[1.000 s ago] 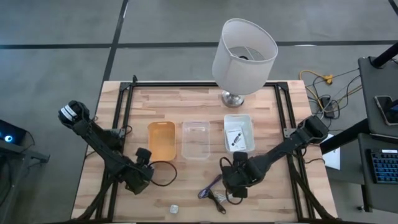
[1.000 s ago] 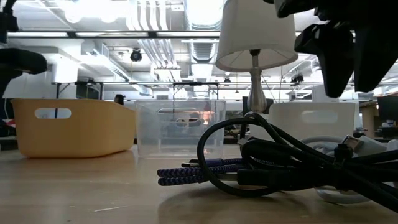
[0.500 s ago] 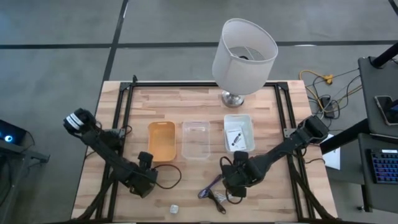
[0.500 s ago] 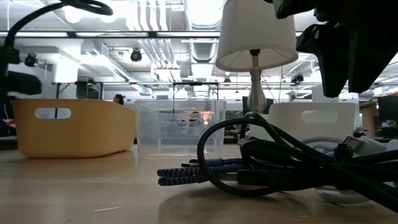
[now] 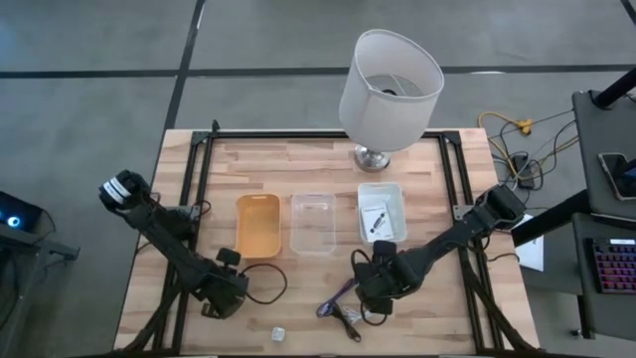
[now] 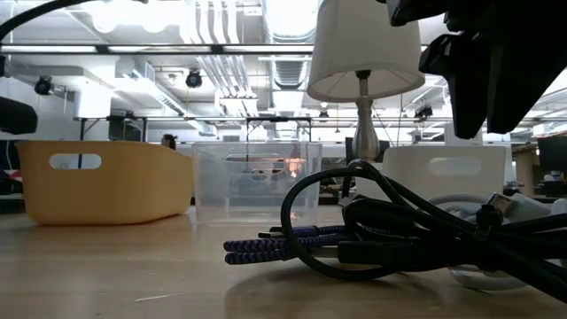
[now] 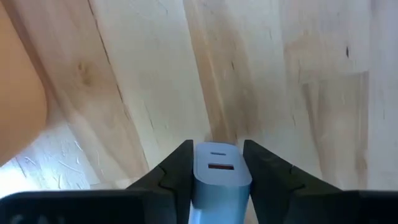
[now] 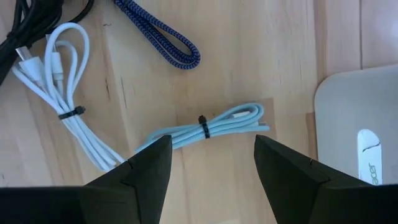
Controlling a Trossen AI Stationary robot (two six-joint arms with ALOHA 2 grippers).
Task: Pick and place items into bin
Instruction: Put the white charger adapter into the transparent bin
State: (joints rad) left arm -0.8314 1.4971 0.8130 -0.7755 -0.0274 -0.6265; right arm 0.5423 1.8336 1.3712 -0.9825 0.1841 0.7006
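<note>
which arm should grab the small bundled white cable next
Right. Its gripper hangs open near the white cable, which lies to the left of its fingers. The left gripper is across the table, near the orange bin, and already shut on a small blue-grey block.

The pale blue block (image 7: 217, 180) between the left fingers (image 7: 174, 171) is cut off by the picture's edge. Beyond the right fingers (image 8: 149, 168), the black cord (image 8: 37, 18) runs out of frame. The white bin's packet (image 5: 377, 221) is too small to read.
</note>
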